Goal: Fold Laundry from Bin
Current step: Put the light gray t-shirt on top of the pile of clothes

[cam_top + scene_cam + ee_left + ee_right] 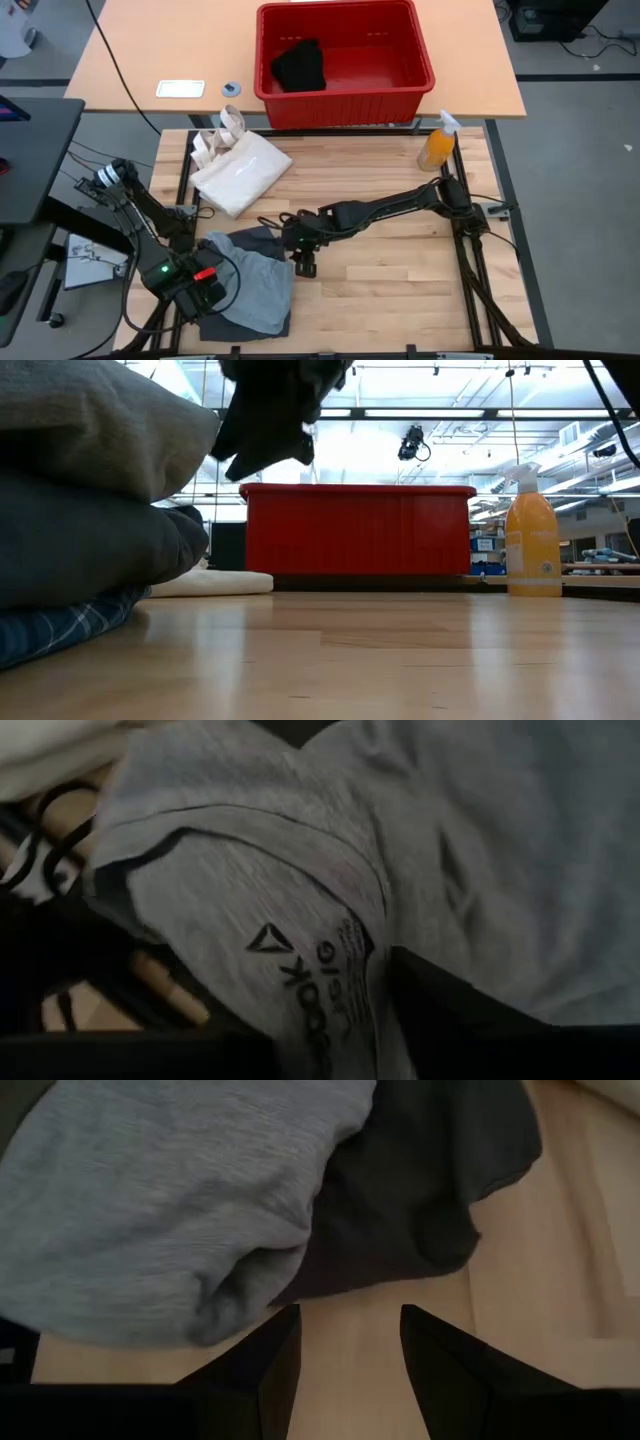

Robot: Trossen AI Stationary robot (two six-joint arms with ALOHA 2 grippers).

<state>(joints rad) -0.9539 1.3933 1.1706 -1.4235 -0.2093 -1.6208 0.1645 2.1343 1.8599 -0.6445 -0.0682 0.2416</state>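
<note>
- Two garments, light grey over charcoal, lie lower left.
- Black piece sits in bin, top centre.
- Right gripper: fingers parted, empty, beside charcoal.
- Left gripper over grey; spread unclear.

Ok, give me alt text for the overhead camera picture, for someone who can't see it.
Seen from above, two dark robot arms meet over a pile of clothes at the wooden table's near left: a light grey piece on a dark charcoal-grey piece. Behind lie a cream tote bag, an orange spray bottle and a red bin holding a black piece.
</note>
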